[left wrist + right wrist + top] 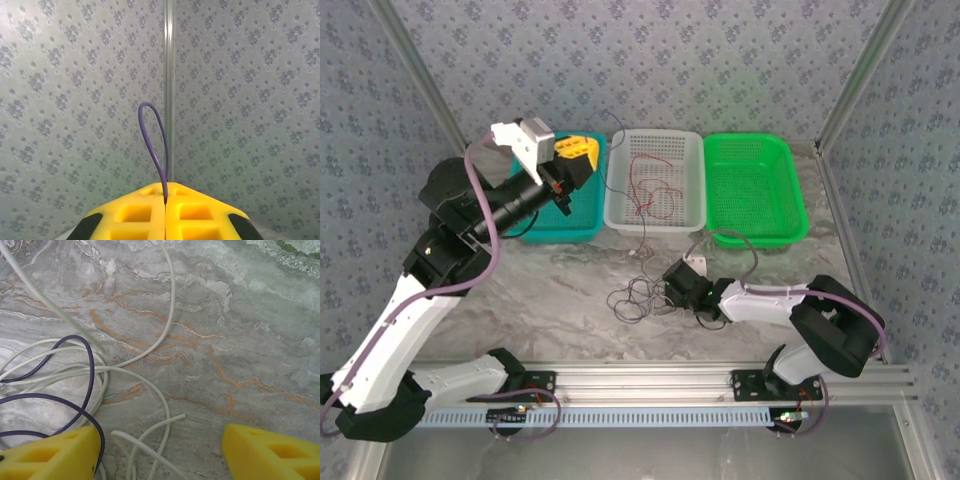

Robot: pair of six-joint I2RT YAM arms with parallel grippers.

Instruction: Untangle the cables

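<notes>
left gripper (pixel 165 201) pinched on thin dark-purple looped wire (pixel 151 137) | right gripper (pixel 160 452) spread over thin white curled wires (pixel 172 295)

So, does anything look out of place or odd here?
Nothing spilled or damaged. One oddity: the left end effector, raised over the teal basket, is shut on a thin dark cable that seems to trail across the white basket, where the red cable lies, down to the tangle on the table.
</notes>
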